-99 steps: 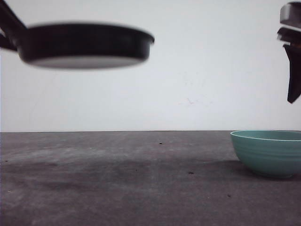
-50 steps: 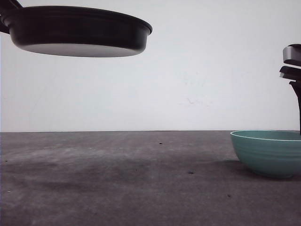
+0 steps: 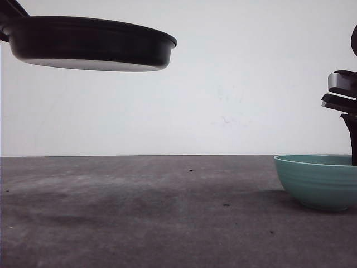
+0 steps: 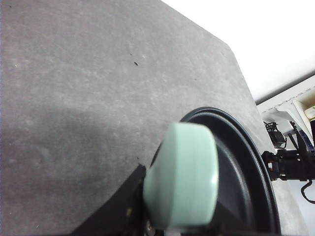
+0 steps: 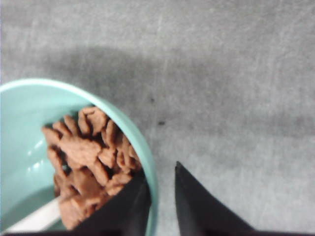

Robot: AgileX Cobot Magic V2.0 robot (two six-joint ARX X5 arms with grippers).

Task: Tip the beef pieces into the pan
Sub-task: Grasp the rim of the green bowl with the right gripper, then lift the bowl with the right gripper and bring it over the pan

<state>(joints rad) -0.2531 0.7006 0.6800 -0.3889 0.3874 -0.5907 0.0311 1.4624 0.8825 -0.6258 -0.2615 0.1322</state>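
The black pan (image 3: 89, 44) hangs high at the left of the front view, well above the table and a little tilted. My left gripper (image 3: 5, 25) is shut on its mint-green handle (image 4: 182, 182), which hides the fingertips. The beef pieces (image 5: 88, 162) lie heaped in a teal bowl (image 3: 318, 181) standing on the table at the right. My right gripper (image 5: 160, 169) is open and straddles the bowl's rim (image 5: 150, 172), with one finger (image 5: 123, 206) inside against the beef and the other finger (image 5: 202, 206) outside.
The grey table (image 3: 167, 212) runs wide between pan and bowl, with a few dark specks on it. Beyond the table's far corner sit cables and dark equipment (image 4: 290, 162). A white wall stands behind.
My right gripper has come down from high at the right until its fingers reach the bowl's rim. The pan has shifted slightly and now tips down a little to the right.
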